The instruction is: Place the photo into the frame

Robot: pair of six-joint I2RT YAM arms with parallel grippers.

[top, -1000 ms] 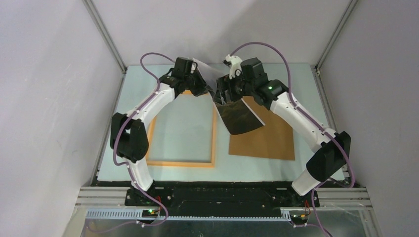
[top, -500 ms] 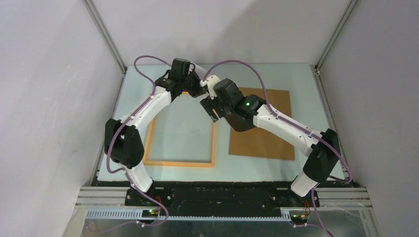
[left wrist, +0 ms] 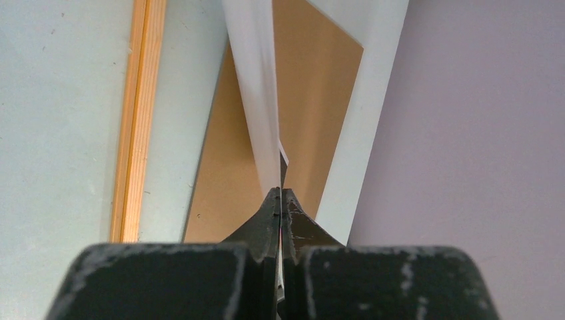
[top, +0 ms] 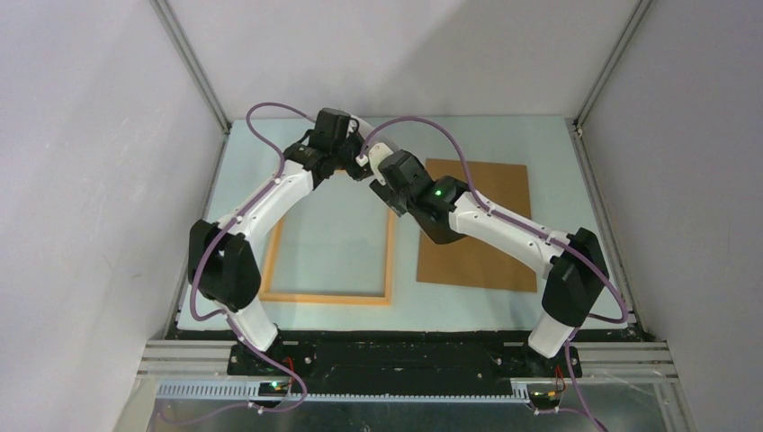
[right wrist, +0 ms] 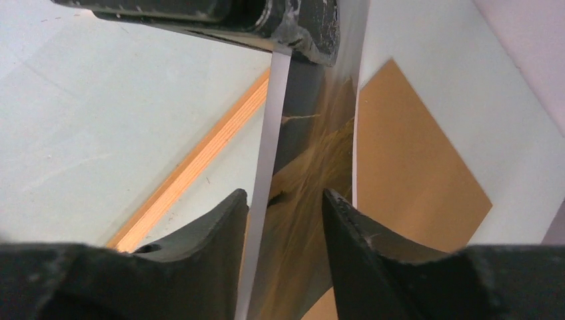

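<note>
Paper bends, and that governed this step: the photo hung edge-on in the air over the gap between the frame and the brown board and the board's left part. The frame lay flat on the table, with the brown board just beside it on the right. The left gripper was pressed together on one edge of the photo, pinching it. The right gripper had its fingers spread to either side of the same photo. The white edge sat close against one finger and a gap showed on the dark printed side, so we could not call that a grip. We judged the step to be taking a second hold, so that both arms could carry the photo. To do it well, we thought the right fingers should close squarely on the border, not on the picture. They should also close well apart from the left pinch, so the paper would pull flat and not curl. After that, both arms should lower it level, with its corners matched to the inner edges of the frame, before either let go.
</note>
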